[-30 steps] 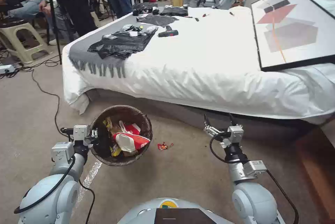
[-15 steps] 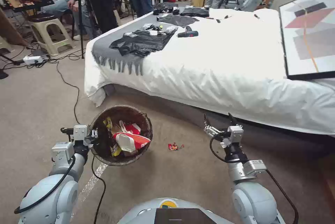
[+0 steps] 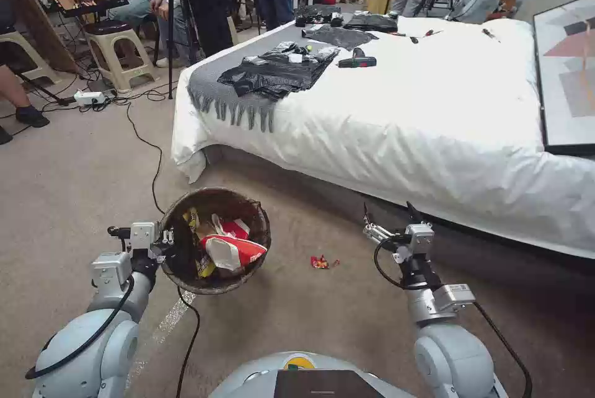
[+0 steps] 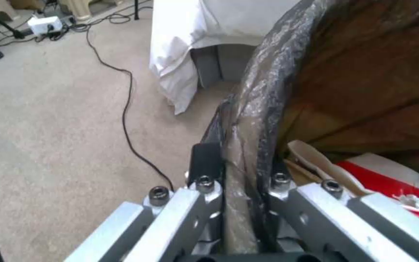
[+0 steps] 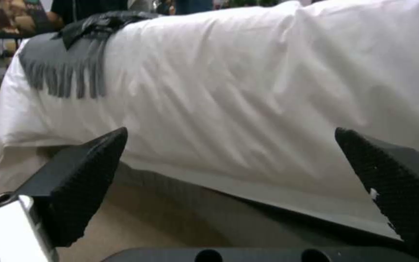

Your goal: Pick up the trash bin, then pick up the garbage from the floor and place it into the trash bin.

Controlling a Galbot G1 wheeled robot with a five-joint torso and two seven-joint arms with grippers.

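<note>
The trash bin [image 3: 248, 207], round and lined with a crinkled dark bag, hangs above the carpet at lower left. My left gripper [image 3: 171, 243] is shut on its near-left rim; in the left wrist view the fingers [image 4: 204, 163] pinch the bag-covered rim [image 4: 253, 120]. Inside lie crushed red-and-white packaging [image 3: 232, 249] and yellow wrappers [image 3: 193, 219]. One piece of garbage, a small red wrapper [image 3: 320, 262], lies on the carpet between the bin and my right gripper [image 3: 389, 215]. That gripper hovers open and empty, its pads [image 5: 83, 174] facing the bed.
A white-sheeted bed [image 3: 434, 113] fills the right, with black plastic bags [image 3: 276, 72] on a grey throw and a framed picture [image 3: 567, 75]. A black cable [image 3: 155, 162] crosses the carpet at left. Stools [image 3: 118, 51] and standing people are behind.
The whole view has turned left, so the bed and the red wrapper slide rightward in the picture. Both arms and the held bin keep their places relative to me.
</note>
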